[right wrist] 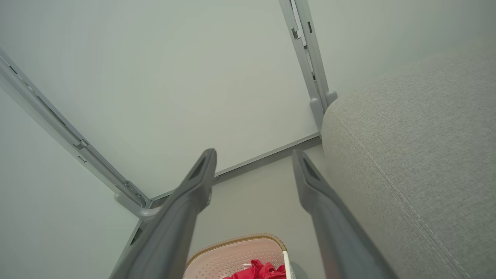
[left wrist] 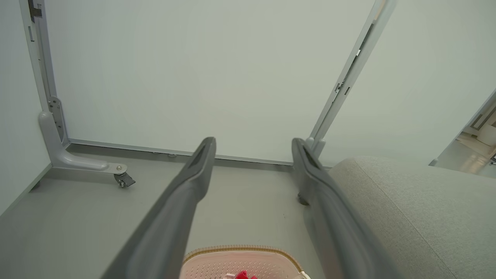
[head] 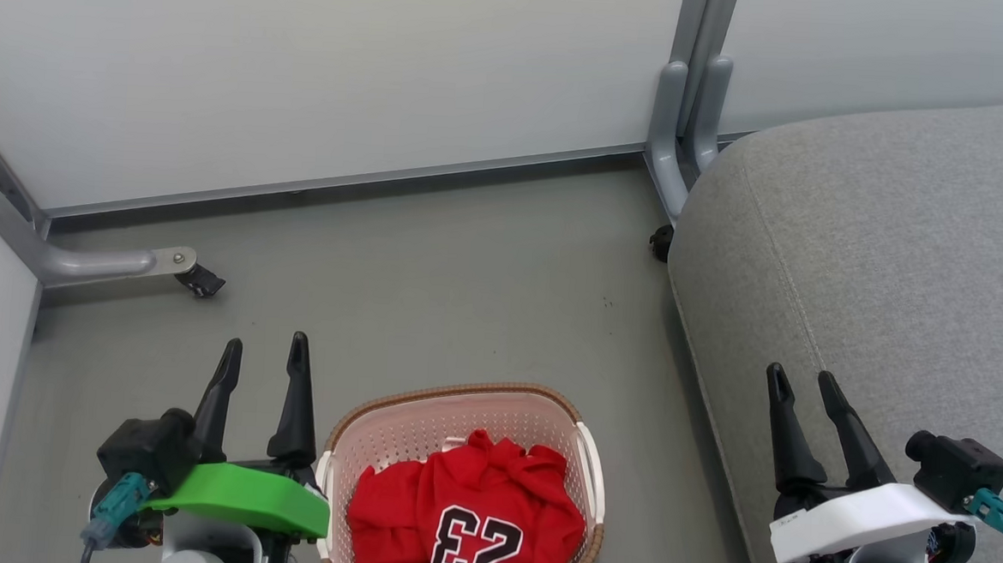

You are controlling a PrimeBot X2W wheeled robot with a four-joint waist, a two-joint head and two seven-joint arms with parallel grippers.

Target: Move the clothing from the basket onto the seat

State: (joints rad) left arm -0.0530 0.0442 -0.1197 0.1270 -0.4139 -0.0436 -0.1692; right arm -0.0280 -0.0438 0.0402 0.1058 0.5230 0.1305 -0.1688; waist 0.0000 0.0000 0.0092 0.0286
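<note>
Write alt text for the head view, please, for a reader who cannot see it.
Red clothing, a number 23 jersey on top, lies in a cream basket on the grey floor beside a grey seat. The robot's left hand and right hand are open and empty, one at each side of the basket.

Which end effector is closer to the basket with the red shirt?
The left end effector, the one with the green part, beside the basket. The white-topped right end effector is over by the seat.
</note>
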